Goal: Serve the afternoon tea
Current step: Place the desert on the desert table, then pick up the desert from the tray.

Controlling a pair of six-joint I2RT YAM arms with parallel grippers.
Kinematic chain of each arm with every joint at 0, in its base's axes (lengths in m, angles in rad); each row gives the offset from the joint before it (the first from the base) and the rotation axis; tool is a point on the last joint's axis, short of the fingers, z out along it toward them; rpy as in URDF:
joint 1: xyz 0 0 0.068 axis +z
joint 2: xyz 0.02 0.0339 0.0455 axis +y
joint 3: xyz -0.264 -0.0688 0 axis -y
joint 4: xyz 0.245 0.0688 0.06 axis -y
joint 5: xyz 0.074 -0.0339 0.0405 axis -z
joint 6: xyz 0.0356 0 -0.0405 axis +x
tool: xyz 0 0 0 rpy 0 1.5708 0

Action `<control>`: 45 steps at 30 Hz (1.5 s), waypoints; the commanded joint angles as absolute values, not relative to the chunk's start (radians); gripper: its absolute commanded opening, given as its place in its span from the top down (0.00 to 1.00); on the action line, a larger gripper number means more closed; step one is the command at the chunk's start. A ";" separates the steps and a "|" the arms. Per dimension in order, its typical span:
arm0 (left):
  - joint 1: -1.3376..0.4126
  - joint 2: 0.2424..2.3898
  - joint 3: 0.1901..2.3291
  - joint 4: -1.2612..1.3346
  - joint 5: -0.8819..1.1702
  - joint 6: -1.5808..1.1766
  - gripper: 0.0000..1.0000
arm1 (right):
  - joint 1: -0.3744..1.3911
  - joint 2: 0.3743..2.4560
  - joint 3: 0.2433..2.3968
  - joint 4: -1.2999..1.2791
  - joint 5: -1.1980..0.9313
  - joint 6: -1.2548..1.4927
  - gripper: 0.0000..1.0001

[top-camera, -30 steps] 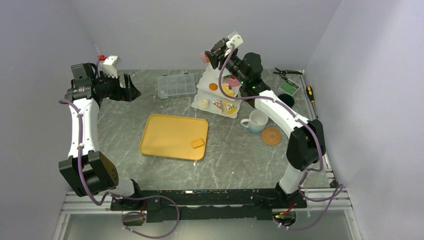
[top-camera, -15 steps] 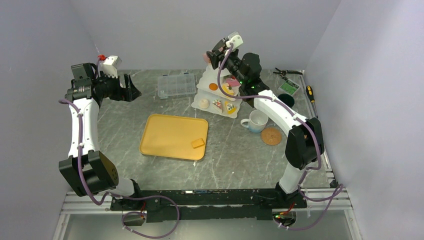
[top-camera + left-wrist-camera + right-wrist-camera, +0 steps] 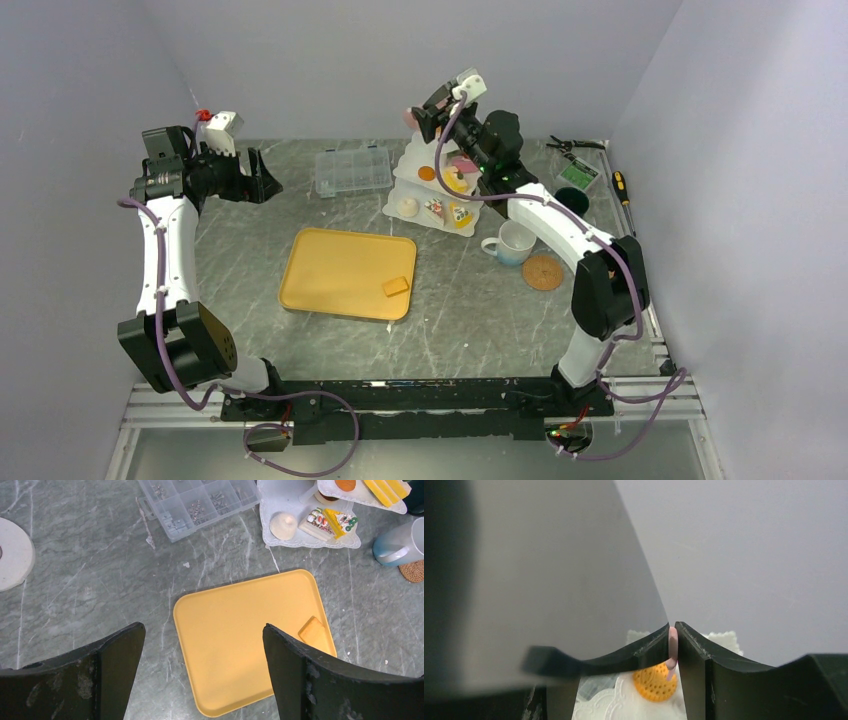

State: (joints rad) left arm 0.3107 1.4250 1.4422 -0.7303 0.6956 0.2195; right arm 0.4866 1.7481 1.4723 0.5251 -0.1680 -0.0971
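The white three-tier stand (image 3: pixel 440 190) stands at the back, with pastries on its lower tiers, among them an orange biscuit (image 3: pixel 427 173). My right gripper (image 3: pixel 418 118) hovers at the stand's top. In the right wrist view its jaws (image 3: pixel 672 630) are shut on a thin pink pastry (image 3: pixel 672 642), above an orange biscuit (image 3: pixel 654 682) on the stand (image 3: pixel 609 705). A grey blur hides the left half of that view. My left gripper (image 3: pixel 262 175) hangs open and empty at the far left (image 3: pixel 203 626). A white mug (image 3: pixel 515 240) and a cork coaster (image 3: pixel 542 272) sit right of the stand.
A yellow tray (image 3: pixel 340 270) with one yellow biscuit (image 3: pixel 396 287) lies mid-table. A clear compartment box (image 3: pixel 352 170) sits left of the stand. A dark-green mug (image 3: pixel 575 200), pliers (image 3: pixel 572 146) and a screwdriver (image 3: pixel 620 185) are at the back right.
The right gripper has shifted slightly at the top of the stand. The left arm has not moved.
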 commanded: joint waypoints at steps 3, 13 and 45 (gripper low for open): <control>0.308 1.421 1.478 -0.734 0.727 0.229 0.07 | 0.545 1.616 1.384 0.593 -0.240 -0.100 0.34; 0.309 1.419 1.489 -0.751 0.732 0.236 0.06 | 0.750 1.410 1.102 0.586 -0.201 -0.138 0.34; 0.301 1.462 1.467 -0.835 0.764 0.279 0.07 | 0.902 1.482 0.660 0.731 -0.238 -0.035 0.33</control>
